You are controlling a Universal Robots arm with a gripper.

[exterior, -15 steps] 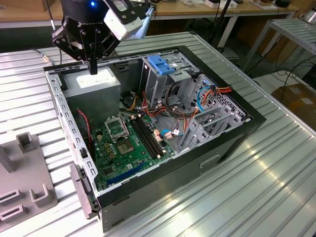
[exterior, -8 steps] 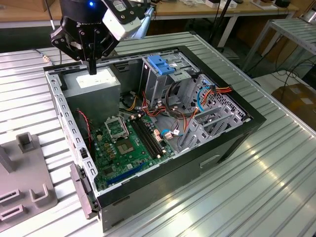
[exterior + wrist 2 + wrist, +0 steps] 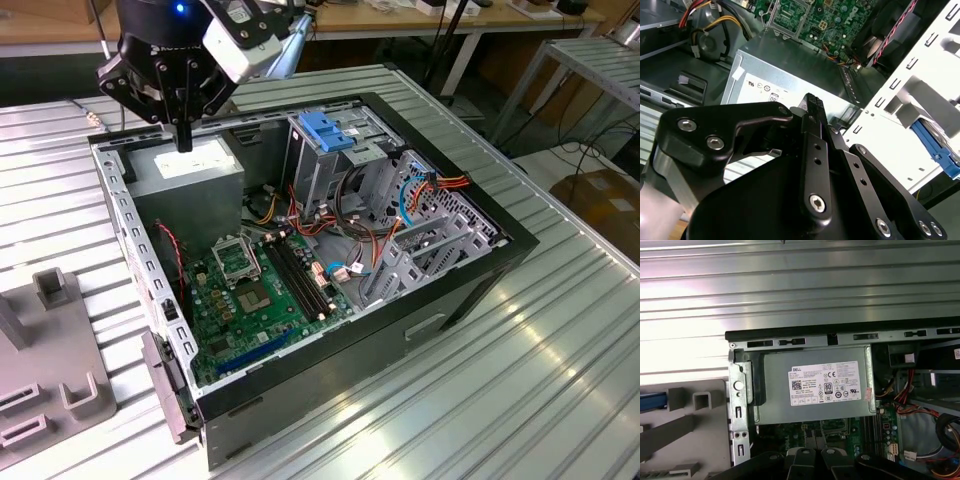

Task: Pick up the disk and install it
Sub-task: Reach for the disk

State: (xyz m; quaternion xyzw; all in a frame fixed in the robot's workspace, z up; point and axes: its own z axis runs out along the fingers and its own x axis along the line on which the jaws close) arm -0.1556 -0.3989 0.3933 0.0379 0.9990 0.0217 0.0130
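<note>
gripper (image 3: 185, 138) hung over the grey power supply box (image 3: 200, 200) inside the open computer case (image 3: 450, 290), fingers (image 3: 812, 107) pressed together on nothing, disk (image 3: 651, 401) sat apart in a grey stand (image 3: 685, 425) outside the case, blue edge showing

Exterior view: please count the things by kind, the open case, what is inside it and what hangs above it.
Case: 1
Power supply: 1
Motherboard: 1
Drive cage: 1
End effector: 1
Total: 5
</note>
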